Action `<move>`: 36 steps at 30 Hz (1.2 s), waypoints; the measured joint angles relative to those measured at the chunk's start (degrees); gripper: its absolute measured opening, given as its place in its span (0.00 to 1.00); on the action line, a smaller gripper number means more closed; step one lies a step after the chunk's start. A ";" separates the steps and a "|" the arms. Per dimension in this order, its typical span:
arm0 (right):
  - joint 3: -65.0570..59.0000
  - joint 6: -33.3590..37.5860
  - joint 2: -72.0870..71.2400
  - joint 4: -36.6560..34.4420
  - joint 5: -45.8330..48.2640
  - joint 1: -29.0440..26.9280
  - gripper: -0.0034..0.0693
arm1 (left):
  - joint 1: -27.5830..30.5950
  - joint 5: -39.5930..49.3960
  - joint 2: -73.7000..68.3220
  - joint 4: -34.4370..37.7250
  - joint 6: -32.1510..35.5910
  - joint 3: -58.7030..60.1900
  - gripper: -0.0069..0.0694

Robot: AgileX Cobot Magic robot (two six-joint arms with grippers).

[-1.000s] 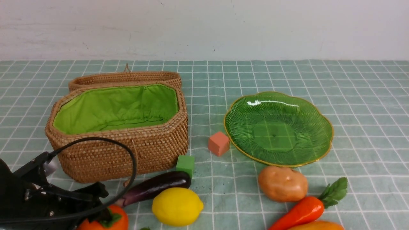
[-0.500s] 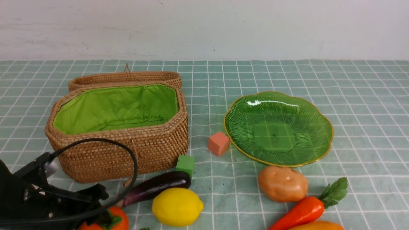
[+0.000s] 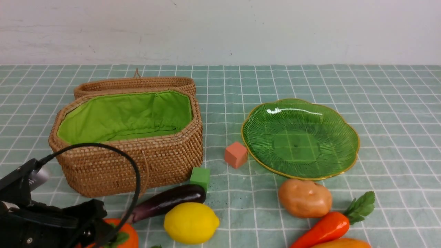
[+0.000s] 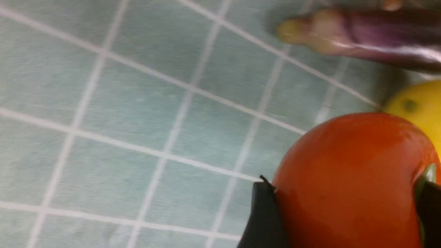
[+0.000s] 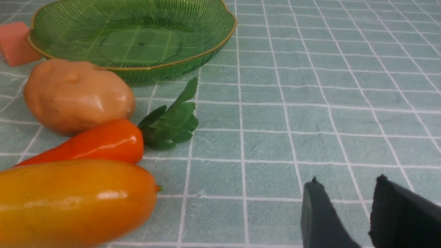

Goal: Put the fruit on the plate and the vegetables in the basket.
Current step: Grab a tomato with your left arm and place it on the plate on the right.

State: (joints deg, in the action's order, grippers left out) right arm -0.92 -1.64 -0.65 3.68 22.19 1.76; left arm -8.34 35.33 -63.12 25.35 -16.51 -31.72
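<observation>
Orange persimmon [image 4: 344,155] clamped in left gripper [image 4: 346,193] jaws, held wide; plate [image 3: 324,151] at 2 o'clock; right gripper [image 5: 346,196] part-open, empty, nearer plate.

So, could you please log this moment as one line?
left tool: gripping persimmon | right tool: open, empty | plate: empty | basket: lid open

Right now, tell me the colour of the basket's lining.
The lining is bright green, clearest in the front view.
</observation>
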 joint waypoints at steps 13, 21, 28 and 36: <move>0.00 0.00 0.00 0.00 0.00 0.00 0.38 | -0.75 12.56 -7.14 10.01 18.26 -32.16 0.74; 0.00 0.00 0.00 0.00 0.00 0.00 0.38 | -14.13 13.92 -30.69 9.00 21.01 -56.73 0.74; 0.00 0.00 0.00 0.00 0.00 0.00 0.38 | -21.55 13.54 -51.27 8.89 17.89 -76.74 0.74; 0.00 0.00 0.00 0.00 0.00 0.00 0.38 | -25.47 13.70 -68.60 0.25 6.15 -91.14 0.74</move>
State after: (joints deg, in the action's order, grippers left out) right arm -0.92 -1.64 -0.65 3.68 22.19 1.76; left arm -33.81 49.03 -131.72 25.59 -10.37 -122.85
